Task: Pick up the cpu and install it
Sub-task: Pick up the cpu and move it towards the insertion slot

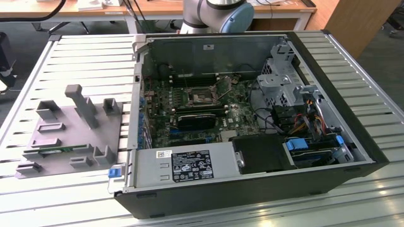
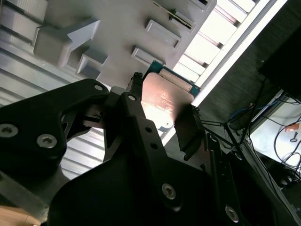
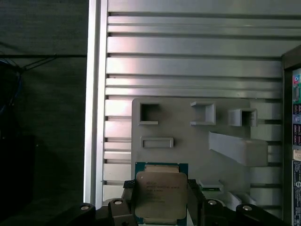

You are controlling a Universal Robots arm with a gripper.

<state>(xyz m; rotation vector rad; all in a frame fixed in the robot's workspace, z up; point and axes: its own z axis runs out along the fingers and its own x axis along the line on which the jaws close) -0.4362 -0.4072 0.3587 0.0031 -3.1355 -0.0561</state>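
In the first wrist view the claw pinches the cpu by two opposite edges, with the silver top toward the camera, held clear above the grey holder plate. Farther away, the plate lies on the slatted counter. The bare slats leave open room up to the counter's edge, and the open computer case stands just beside the plate.
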